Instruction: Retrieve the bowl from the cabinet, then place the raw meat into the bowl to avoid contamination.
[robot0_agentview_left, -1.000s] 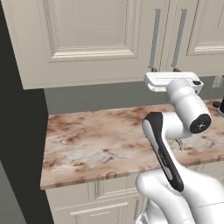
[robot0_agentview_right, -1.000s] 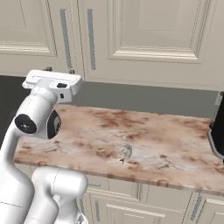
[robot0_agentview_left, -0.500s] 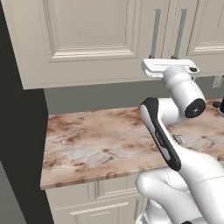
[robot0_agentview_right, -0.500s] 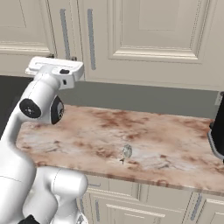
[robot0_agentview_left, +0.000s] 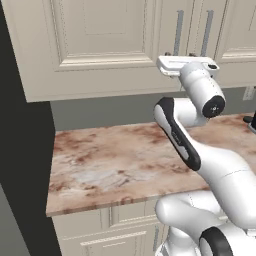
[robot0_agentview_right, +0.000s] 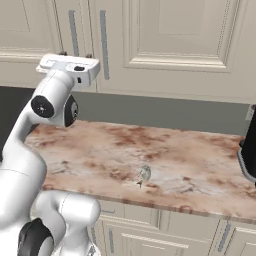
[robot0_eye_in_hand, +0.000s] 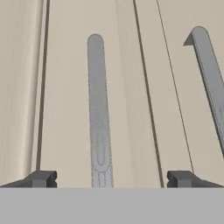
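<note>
Reaching up toward the cabinet (robot0_agentview_left: 100, 45), with the gripper (robot0_eye_in_hand: 111, 178) raised to the lower edge of its closed doors in the upper right of the left base view and the upper left of the right base view. Seen in the hand view: two dark fingertips (robot0_eye_in_hand: 41, 178) spread wide apart at the bottom of the frame, nothing held between them, and the left grey bar handle (robot0_eye_in_hand: 98, 109) running up the centre of the frame, its lower end falling in the gap between the tips. Impossible to tell whether the tips touch the door. Standing to the right in that same view, a second bar handle (robot0_eye_in_hand: 210, 74), tilted across the upper right corner, with the dark seam between the two doors lying between the handles. In the left base view, both handles (robot0_agentview_left: 179, 31) just above the white hand, close together near the top edge right of centre. In the right base view, the same pair (robot0_agentview_right: 74, 32) at upper left, directly over the hand. Below the cabinet, a reddish marble counter (robot0_agentview_right: 175, 160) spanning the middle of both base views, with a small grey object (robot0_agentview_right: 145, 172) lying on it near the centre of the right base view, too small to identify. At the right edge of that view, a dark appliance (robot0_agentview_right: 248, 155), partly cut off. Cabinet doors shut.
</note>
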